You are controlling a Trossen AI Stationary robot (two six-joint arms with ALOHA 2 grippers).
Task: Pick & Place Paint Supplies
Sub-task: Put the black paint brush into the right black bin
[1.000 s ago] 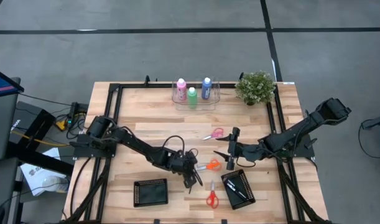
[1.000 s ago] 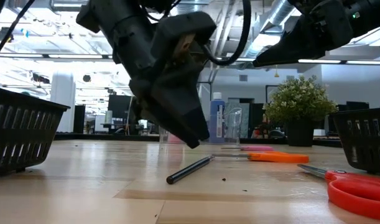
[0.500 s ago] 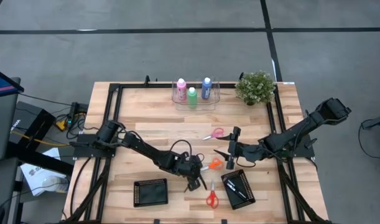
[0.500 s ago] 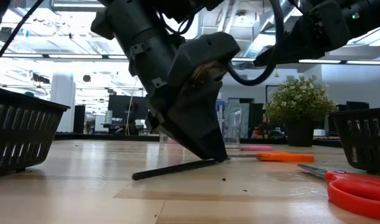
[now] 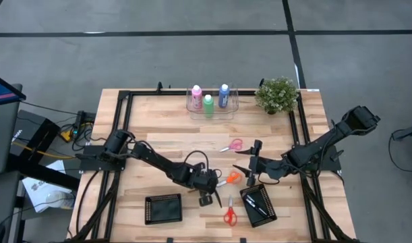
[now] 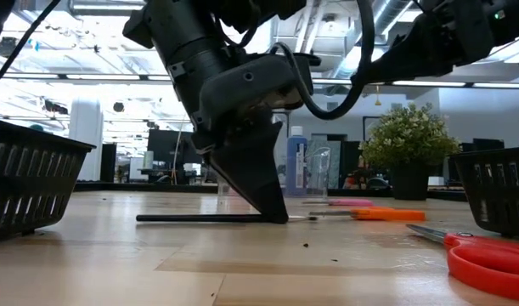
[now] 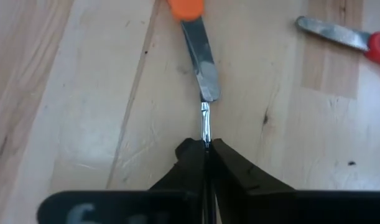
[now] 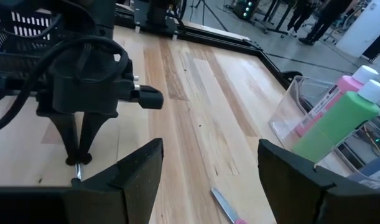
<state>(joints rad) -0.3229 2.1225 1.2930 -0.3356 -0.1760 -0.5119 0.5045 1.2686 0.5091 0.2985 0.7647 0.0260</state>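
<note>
Low view gives me the left gripper down at the surface, jaws pinched shut on a thin dark brush that lies flat, sticking out sideways from the tips. Just ahead of those jaws I see the orange scissors. My right gripper hangs with jaws spread wide and empty, just behind a black basket. Pink, green and blue bottles stand far beyond both.

We count three white-capped paint bottles: pink, green, blue; three scissors: pink-handled, orange-handled, red-handled; two black mesh baskets; one green potted plant.
</note>
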